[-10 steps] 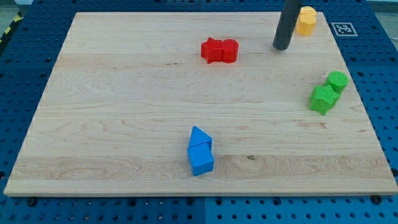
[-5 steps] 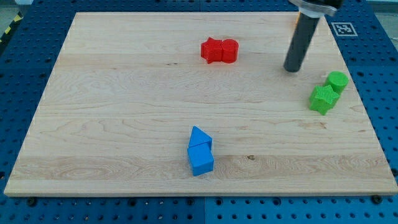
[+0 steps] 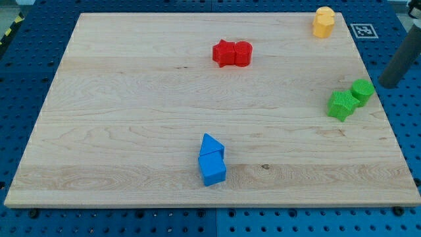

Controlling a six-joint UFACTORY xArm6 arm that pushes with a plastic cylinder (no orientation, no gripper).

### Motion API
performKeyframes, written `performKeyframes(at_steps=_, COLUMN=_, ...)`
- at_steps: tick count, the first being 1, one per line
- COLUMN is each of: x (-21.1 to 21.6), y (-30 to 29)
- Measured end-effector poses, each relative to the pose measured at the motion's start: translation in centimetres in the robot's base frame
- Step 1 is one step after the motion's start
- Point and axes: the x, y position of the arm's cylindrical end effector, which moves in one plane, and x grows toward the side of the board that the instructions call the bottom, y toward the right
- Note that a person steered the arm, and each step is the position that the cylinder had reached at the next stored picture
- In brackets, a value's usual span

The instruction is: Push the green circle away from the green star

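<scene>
1. Green round block, the small green plastic circle (image 3: 362,91), sits near the view's right edge of the light wooden board (image 3: 131,118), about halfway up.
2. It touches the green plastic star block (image 3: 342,105), which lies just to its lower left in the view.
3. My tip (image 3: 387,83) is the bottom end of a straight dark rod. It has no jaws, so it holds nothing. It stands just off the board's right edge, over the blue table with holes (image 3: 408,131), close to the green circle on its right side and a little higher in the view. I cannot tell if it touches the circle.
4. Two yellow plastic blocks (image 3: 323,21) sit pressed together at the board's top right corner, well apart from the green pair.
5. Two red plastic blocks (image 3: 232,53), side by side and touching, lie near the top middle.
6. Two blue plastic blocks (image 3: 211,160), one pointed like a triangle above one like a cube, touch each other near the bottom middle.
7. A black and white square marker (image 3: 362,29) sits on the table past the top right corner.
</scene>
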Motion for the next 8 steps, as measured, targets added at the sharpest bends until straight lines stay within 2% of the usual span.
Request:
performKeyframes(at_steps=3, x=2.4, y=-7.2)
performKeyframes(at_steps=7, x=4.4, y=-25.3)
performKeyframes(at_steps=8, x=5.4, y=-26.5)
